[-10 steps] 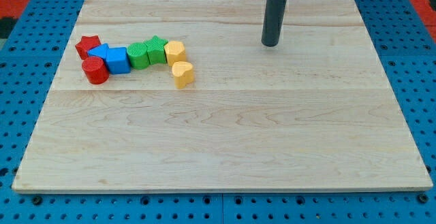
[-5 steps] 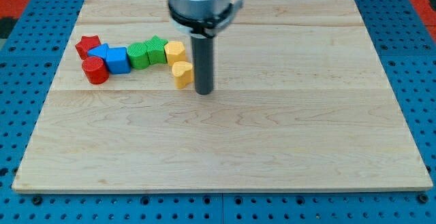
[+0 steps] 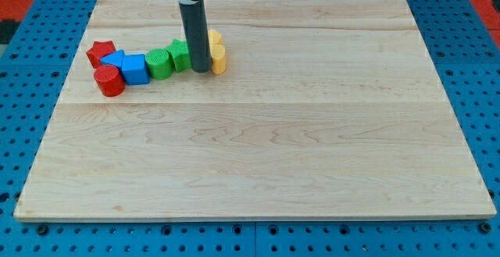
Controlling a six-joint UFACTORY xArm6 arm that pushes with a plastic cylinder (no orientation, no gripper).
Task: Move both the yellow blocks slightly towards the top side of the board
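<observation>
Two yellow blocks (image 3: 217, 52) touch my tip (image 3: 201, 70); no pincer or writing shows

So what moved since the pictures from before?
My tip swept from the view's upper right down to the yellow blocks, then slid toward the view's top-left. Both yellow blocks went up the board and a little to the view's right; the rod now hides part of them. The green blocks, blue blocks and red blocks stayed put.
</observation>
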